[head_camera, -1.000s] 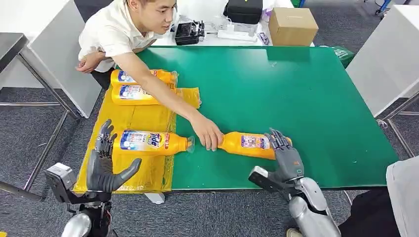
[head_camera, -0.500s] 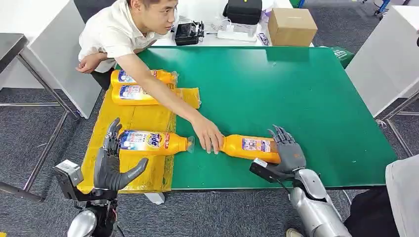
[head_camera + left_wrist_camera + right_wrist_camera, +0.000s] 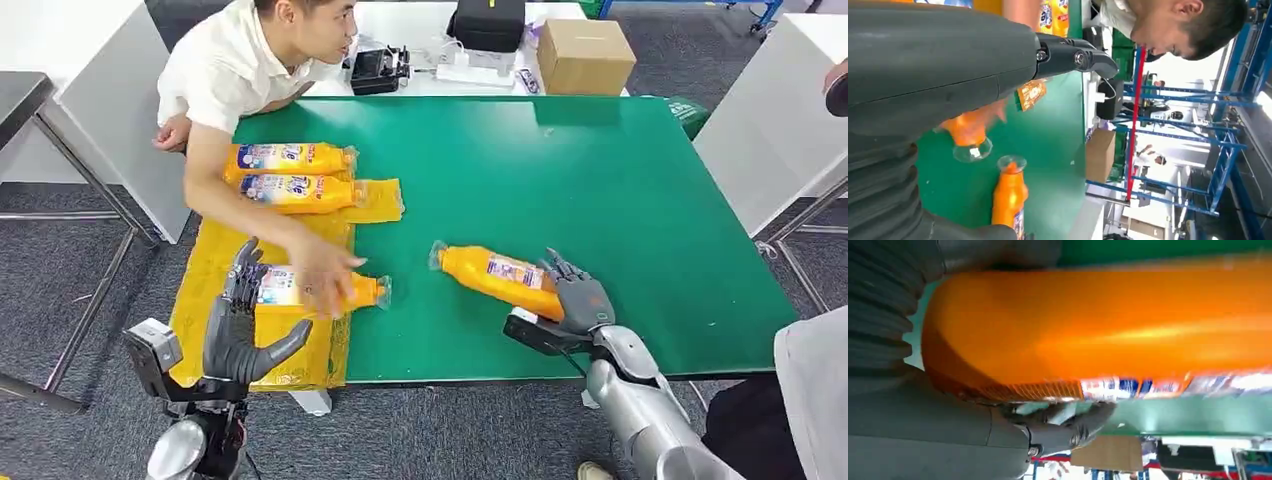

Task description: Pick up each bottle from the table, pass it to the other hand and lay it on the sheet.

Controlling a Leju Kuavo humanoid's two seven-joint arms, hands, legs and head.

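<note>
Nearest me, the right robot hand (image 3: 577,300) has its fingers wrapped around the base of the orange bottle (image 3: 492,277) on the green worktop (image 3: 620,200), so it holds it. The bottle's long axis runs from that hand toward the yellow sheet (image 3: 275,240), cap end leading. The left robot hand (image 3: 240,325) waits open, fingers spread, over the sheet's near edge. A person's hand (image 3: 322,272) hovers above 1 of 3 bottles already lying on the sheet.
</note>
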